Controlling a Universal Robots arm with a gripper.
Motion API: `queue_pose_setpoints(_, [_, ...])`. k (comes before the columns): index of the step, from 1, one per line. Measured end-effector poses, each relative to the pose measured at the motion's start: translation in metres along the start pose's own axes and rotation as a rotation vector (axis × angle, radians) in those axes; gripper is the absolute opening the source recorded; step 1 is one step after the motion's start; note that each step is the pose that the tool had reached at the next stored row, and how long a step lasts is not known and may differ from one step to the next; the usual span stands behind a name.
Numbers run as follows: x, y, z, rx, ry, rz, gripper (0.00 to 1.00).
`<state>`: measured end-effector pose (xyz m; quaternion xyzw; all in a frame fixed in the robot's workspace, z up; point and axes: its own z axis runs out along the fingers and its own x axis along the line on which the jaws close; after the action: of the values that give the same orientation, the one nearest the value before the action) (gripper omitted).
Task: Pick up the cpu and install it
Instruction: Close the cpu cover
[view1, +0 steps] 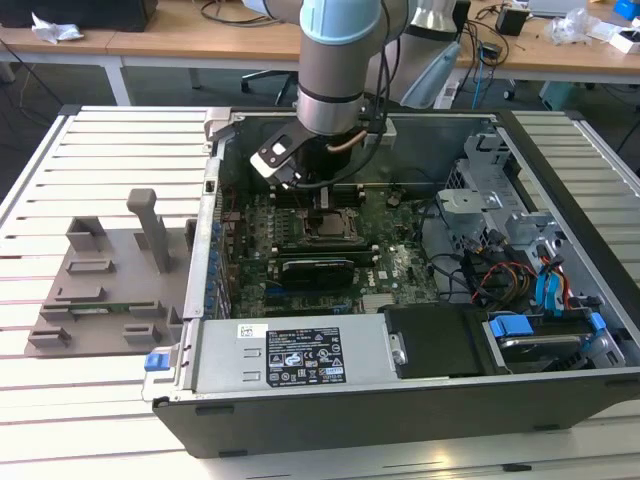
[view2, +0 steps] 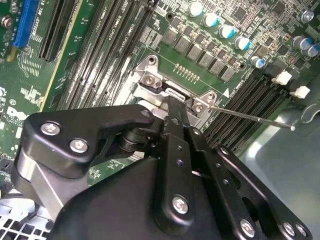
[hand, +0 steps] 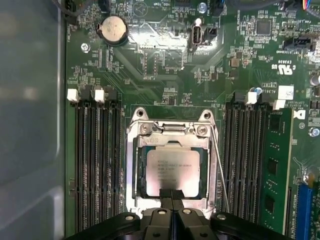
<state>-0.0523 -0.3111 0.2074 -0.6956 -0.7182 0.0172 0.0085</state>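
Arm (view1: 335, 60) reaches into open case (view1: 400, 415) | gripper (view1: 322, 205) low over motherboard (view1: 400, 265) — near socket (view1: 328, 226) | grey fixture (view1: 100, 290) at exterior view's left

Even, bright room light washes the bench (view1: 110, 150) in the exterior view; my arm (view1: 335, 70) shades the case (view1: 450, 410) interior. In the first wrist view glare whitens a patch of motherboard (hand: 160, 42); my pincer (hand: 171, 196) reads dark.

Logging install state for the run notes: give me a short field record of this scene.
socket: silver metal socket frame on green motherboard
part: flat square silver-grey cpu, lying inside the frame
gripper: black gripper, shut, tips over the cpu's edge
enclosure: open grey computer case
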Motion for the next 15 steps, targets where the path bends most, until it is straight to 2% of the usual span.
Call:
queue_pose_setpoints(4, [0.0001,-0.0019,0.0019,0.0001,0.0000,0.000,0.11])
queue_pose_setpoints(7, [0.0001,-0.0010,0.0021,-0.0001,0.0000,0.000,0.11])
queue_pose_setpoints(10, [-0.0002,0.0076,0.0018,0.0000,-0.0001,0.000,0.11])
queue_pose_setpoints(15, [-0.0005,0.0154,0.0004,0.0009,0.0000,0.000,0.11])
